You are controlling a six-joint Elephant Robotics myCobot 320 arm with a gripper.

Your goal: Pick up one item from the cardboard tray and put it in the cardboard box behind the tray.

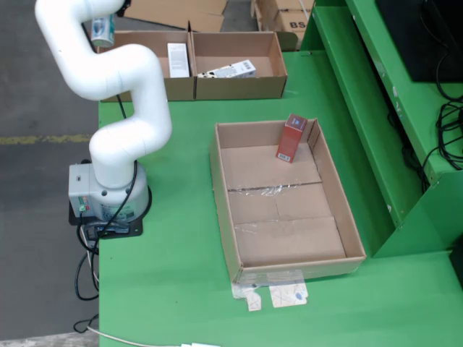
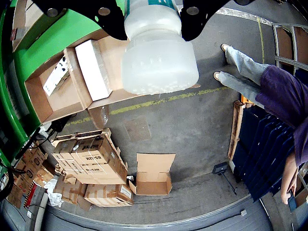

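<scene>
Over the grey floor, the gripper (image 2: pixel 153 14) clamps a white bottle (image 2: pixel 159 57) hanging lengthwise below its fingers; the cardboard box (image 1: pixel 148 79) lies beneath and slightly aside

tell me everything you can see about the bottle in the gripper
The bottle is translucent white plastic with a wide cap and a teal-and-white label. The black gripper is shut on its body, cap away from the wrist camera. In the fixed view it hangs at the left box's far left edge; only the gripper touches it.
</scene>
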